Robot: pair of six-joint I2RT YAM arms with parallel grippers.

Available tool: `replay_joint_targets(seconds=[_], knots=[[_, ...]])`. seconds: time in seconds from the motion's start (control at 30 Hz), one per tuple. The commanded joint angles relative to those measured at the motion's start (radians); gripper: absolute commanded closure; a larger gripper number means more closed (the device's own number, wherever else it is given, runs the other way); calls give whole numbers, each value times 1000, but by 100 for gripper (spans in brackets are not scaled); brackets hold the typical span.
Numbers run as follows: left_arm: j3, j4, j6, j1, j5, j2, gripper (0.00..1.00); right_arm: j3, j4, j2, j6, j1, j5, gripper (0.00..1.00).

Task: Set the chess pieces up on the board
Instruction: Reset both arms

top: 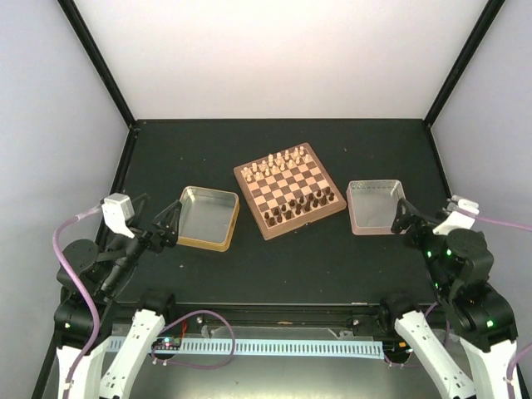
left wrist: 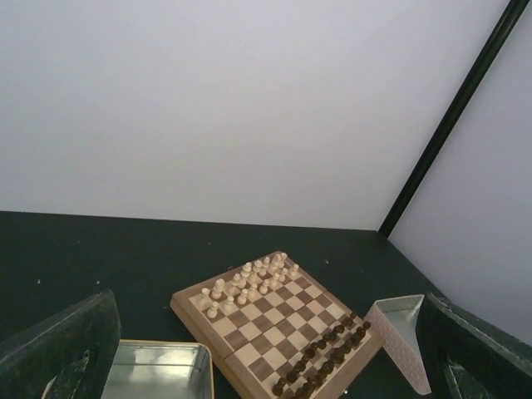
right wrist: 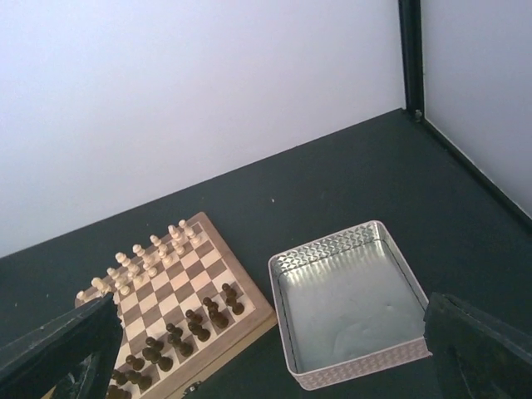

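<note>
The board (top: 290,189) lies turned at the table's middle, with its brown rim showing. The dark-brown chess pieces (top: 301,204) stand in two rows along its near edge; they also show in the left wrist view (left wrist: 322,356) and the right wrist view (right wrist: 179,334). Pale cream chessmen (top: 277,163) stand in two rows at the far edge. My left gripper (top: 169,223) is open and empty, left of the board over the gold tin. My right gripper (top: 405,218) is open and empty, right of the board by the pink tin.
An empty gold-rimmed tin (top: 206,218) lies left of the board. An empty pink patterned tin (top: 374,206) lies right of it, also in the right wrist view (right wrist: 349,309). Black frame posts (top: 96,58) rise at the back corners before white walls.
</note>
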Motion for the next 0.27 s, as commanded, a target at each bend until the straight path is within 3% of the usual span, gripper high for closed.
replay_joint_targets(seconds=[0.0,0.23], knots=[[41,-59,40,1,-38,-4,1,12,-65,-59,48,-3,48,0],[33,-74,50,0,-50,-31,1,-12,-54,-71,73,-3,22,0]])
